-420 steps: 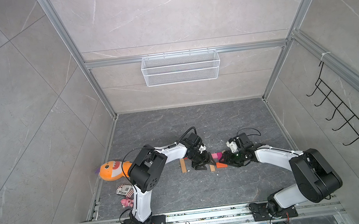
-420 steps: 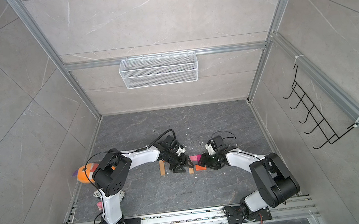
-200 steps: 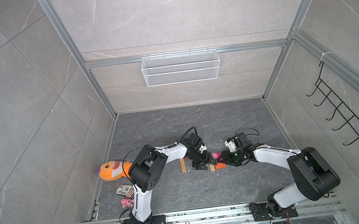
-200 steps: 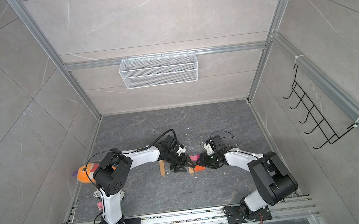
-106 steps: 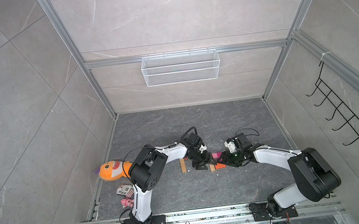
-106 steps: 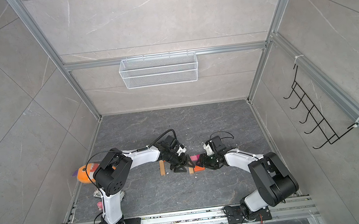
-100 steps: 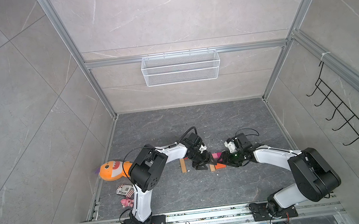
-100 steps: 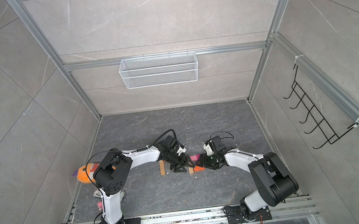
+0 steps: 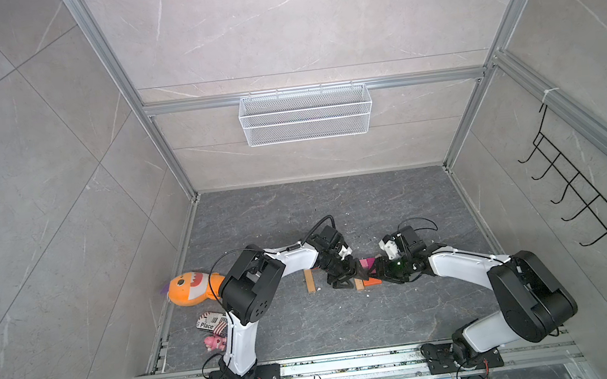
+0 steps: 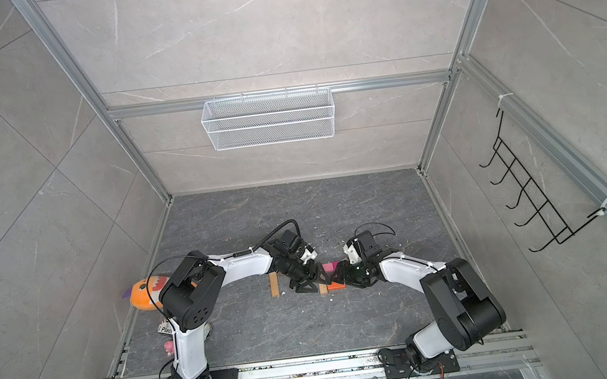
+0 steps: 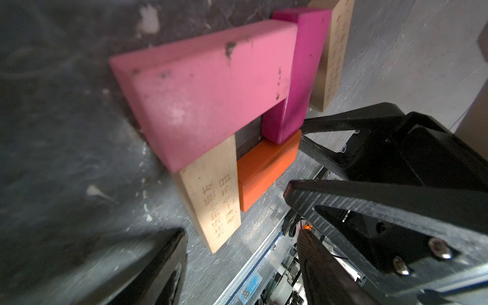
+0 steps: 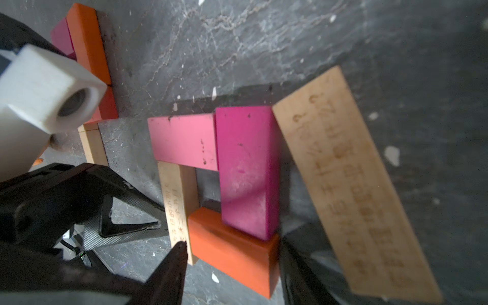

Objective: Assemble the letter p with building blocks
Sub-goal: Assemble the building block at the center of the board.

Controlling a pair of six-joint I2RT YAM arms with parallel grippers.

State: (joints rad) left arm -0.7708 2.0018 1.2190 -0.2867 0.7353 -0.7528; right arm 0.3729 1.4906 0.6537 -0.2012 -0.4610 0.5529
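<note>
On the dark floor lies the letter p: a tan stem (image 12: 177, 200), a light pink block (image 12: 184, 140), a magenta block (image 12: 248, 163) and an orange block (image 12: 232, 248) forming its loop. A loose tan block (image 12: 353, 184) leans beside the magenta one. My right gripper (image 12: 235, 239) is open, with the orange block and the stem's end between its fingers. My left gripper (image 11: 245, 253) is open and empty just off the stem's (image 11: 211, 195) end. A second figure, an orange block (image 12: 87, 45) over a tan stem (image 9: 309, 281), lies behind the left gripper (image 9: 345, 277).
An orange plush fish (image 9: 189, 289) and small toys (image 9: 213, 333) lie at the floor's left edge. A white wire basket (image 9: 305, 114) hangs on the back wall and a black hook rack (image 9: 583, 201) on the right wall. The two grippers stand close together.
The right gripper has crept slightly toward the blocks. The left gripper has shifted slightly right, and the orange block has moved left against the tan stem.
</note>
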